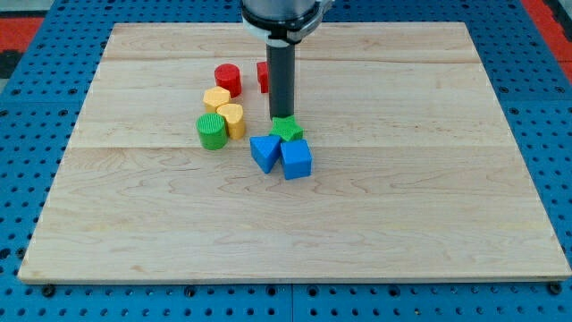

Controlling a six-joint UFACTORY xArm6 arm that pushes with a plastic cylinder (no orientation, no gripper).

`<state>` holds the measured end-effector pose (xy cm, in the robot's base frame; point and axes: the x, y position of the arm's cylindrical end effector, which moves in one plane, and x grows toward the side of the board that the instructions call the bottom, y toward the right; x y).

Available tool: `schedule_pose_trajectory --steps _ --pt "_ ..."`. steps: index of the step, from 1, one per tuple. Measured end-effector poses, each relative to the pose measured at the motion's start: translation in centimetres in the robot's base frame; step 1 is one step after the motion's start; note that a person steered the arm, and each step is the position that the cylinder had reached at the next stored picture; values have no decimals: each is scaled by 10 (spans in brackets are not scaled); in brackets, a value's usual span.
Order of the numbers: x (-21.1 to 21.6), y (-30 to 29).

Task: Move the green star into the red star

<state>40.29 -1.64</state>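
Here, in the camera view, my tip (282, 117) sits at the upper edge of the green star (287, 130), touching it or just about; this rod has no claw to part or close. The green star lies near the middle of the wooden board (429, 197), pressed against the blue cube (296, 159) below it and just beside the blue triangular block (264, 153). The red star (263, 76) lies toward the view's top, mostly hidden behind the rod, only its left edge showing. To its left stands the red cylinder (228, 79); below that come two yellow blocks (217, 98) (232, 120), shapes hard to make out, and the green cylinder (212, 131), all close together. The blocks cluster left of centre. The board's right half, its bottom strip and its far left margin lie open. Every block sits well clear of the board's edges.
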Motion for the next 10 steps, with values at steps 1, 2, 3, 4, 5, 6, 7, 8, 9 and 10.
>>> schedule_pose_trajectory --steps 1,2,3,4,5,6,7,8,9,10 --pt "8 -7" --pt "9 29" --pt "19 85" --pt "54 120" --pt "62 65" --pt "55 19" --pt "24 -20" --pt "-15 -21" --pt "-44 -14" --pt "-56 -19"
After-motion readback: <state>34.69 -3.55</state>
